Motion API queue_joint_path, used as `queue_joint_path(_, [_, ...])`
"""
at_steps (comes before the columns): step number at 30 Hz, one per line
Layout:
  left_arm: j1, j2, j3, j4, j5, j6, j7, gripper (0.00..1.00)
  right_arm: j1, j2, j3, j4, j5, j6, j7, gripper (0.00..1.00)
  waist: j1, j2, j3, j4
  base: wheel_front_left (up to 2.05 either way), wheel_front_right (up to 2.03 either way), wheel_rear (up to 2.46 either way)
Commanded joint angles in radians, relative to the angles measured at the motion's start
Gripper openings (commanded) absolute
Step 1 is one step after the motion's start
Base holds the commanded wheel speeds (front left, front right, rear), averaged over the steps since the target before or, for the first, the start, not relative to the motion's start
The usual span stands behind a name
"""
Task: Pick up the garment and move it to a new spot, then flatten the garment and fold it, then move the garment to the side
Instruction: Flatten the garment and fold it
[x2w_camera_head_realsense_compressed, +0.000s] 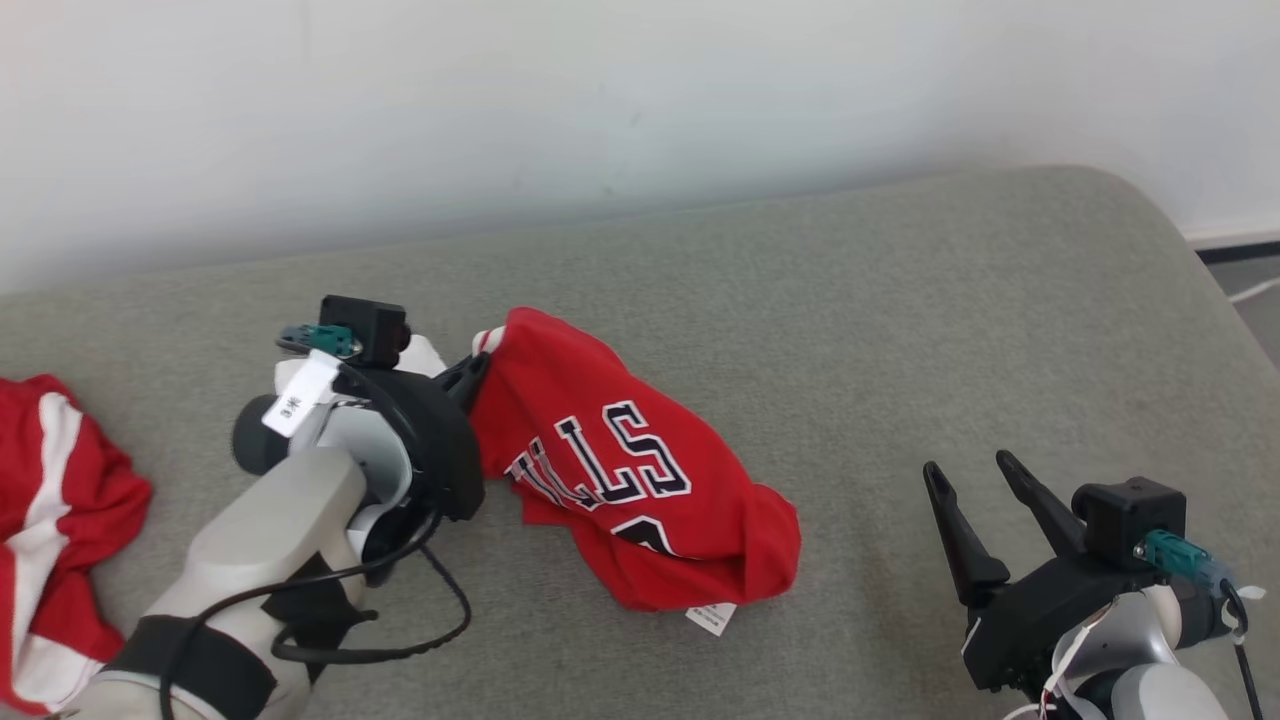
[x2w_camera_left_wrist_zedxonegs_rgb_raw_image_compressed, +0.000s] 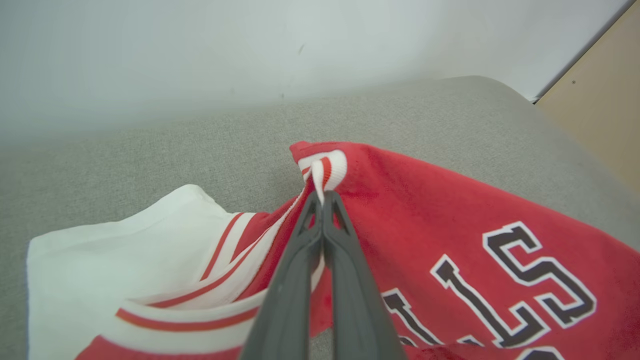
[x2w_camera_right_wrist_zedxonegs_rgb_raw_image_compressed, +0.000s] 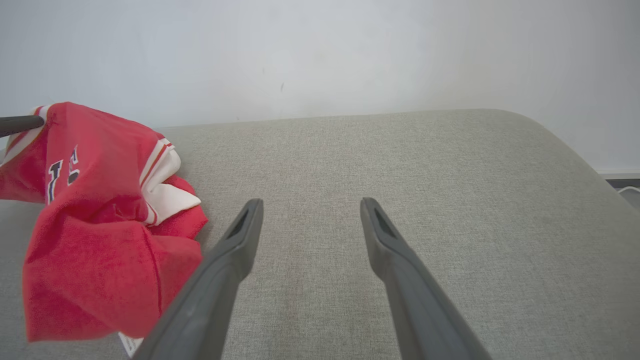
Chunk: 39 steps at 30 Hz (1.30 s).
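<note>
The garment (x2w_camera_head_realsense_compressed: 620, 470) is a red jersey with dark white-edged letters and white striped trim, bunched up on the grey cushion. My left gripper (x2w_camera_head_realsense_compressed: 478, 368) is shut on its upper left edge. In the left wrist view the two fingers meet at the gripper (x2w_camera_left_wrist_zedxonegs_rgb_raw_image_compressed: 322, 196), pinching a fold of red-and-white trim of the garment (x2w_camera_left_wrist_zedxonegs_rgb_raw_image_compressed: 450, 210). My right gripper (x2w_camera_head_realsense_compressed: 965, 465) stands open at the lower right, well apart from the cloth. In the right wrist view that gripper (x2w_camera_right_wrist_zedxonegs_rgb_raw_image_compressed: 309, 202) has nothing between its fingers, and the garment (x2w_camera_right_wrist_zedxonegs_rgb_raw_image_compressed: 90, 230) hangs to its left.
A second red-and-white garment (x2w_camera_head_realsense_compressed: 55, 540) lies crumpled at the left edge. The grey cushion (x2w_camera_head_realsense_compressed: 900, 330) runs back to a white wall and rounds off at the right, where floor and a cable (x2w_camera_head_realsense_compressed: 1255, 290) show.
</note>
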Motion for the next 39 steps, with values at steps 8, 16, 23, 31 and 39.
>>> queue_joint_path(8, [0.048, -0.006, -0.001, -0.103, 0.024, 0.057, -0.089, 0.00, 0.037, -0.004, -0.008, -0.001, -0.009, 0.003, 0.006, 1.00, 0.0000, 0.0001, -0.078, 0.101, 0.00, 0.00, 0.00])
queue_joint_path(16, [0.155, 0.096, 0.005, -0.276, 0.008, 0.136, -0.095, 0.00, 0.065, -0.005, -0.012, -0.007, 0.007, 0.003, 0.007, 1.00, 0.0000, 0.0001, -0.098, 0.144, 0.00, 0.00, 0.00])
queue_joint_path(23, [0.307, 0.213, 0.014, -0.464, -0.029, 0.229, -0.094, 0.00, 0.069, -0.004, -0.021, -0.006, 0.011, 0.003, 0.004, 1.00, 0.0000, 0.0001, -0.090, 0.173, 0.00, 0.00, 0.00])
queue_joint_path(31, [0.408, 0.286, 0.024, -0.579, -0.059, 0.302, -0.104, 0.00, 0.061, -0.005, -0.017, -0.004, 0.015, 0.003, 0.002, 1.00, 0.0000, 0.0001, -0.083, 0.179, 0.00, 0.00, 0.00])
queue_joint_path(39, [0.474, 0.301, 0.027, -0.591, -0.084, 0.330, -0.105, 0.00, 0.057, -0.005, -0.018, 0.000, 0.017, 0.003, 0.002, 1.00, 0.0000, 0.0001, -0.071, 0.180, 0.00, 0.00, 0.00])
